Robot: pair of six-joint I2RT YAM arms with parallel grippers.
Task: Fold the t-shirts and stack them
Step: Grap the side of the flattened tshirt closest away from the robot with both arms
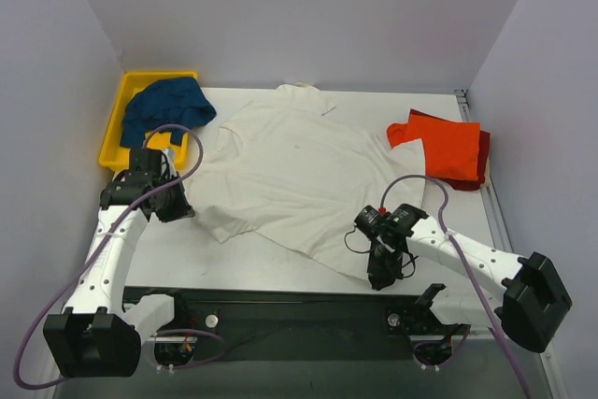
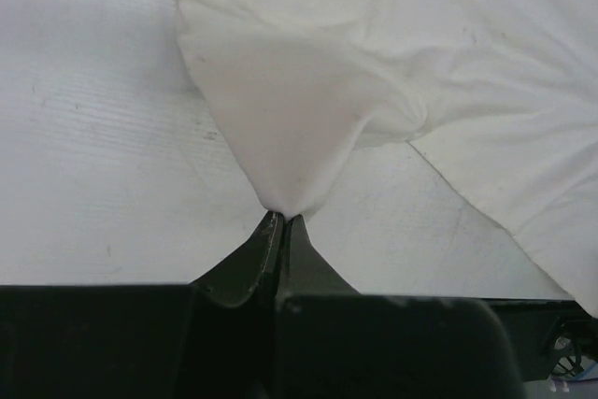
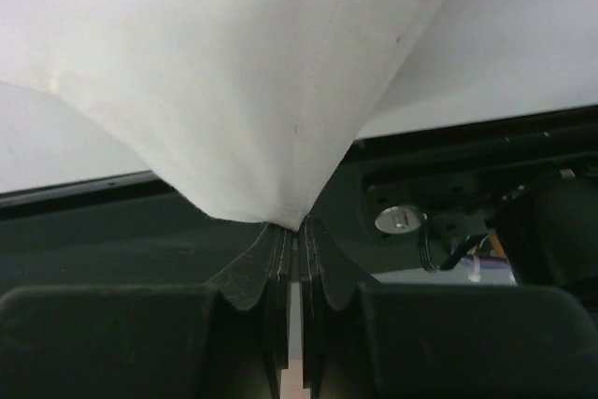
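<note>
One off-white t-shirt (image 1: 299, 165), collar at far end, long axis far-to-near

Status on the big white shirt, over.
Left gripper shut on off-white t-shirt edge. Right gripper shut on near corner. Nothing in the way.

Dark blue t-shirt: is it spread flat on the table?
No, the dark blue t-shirt lies bunched up in the yellow bin at the far left of the top view.
</note>
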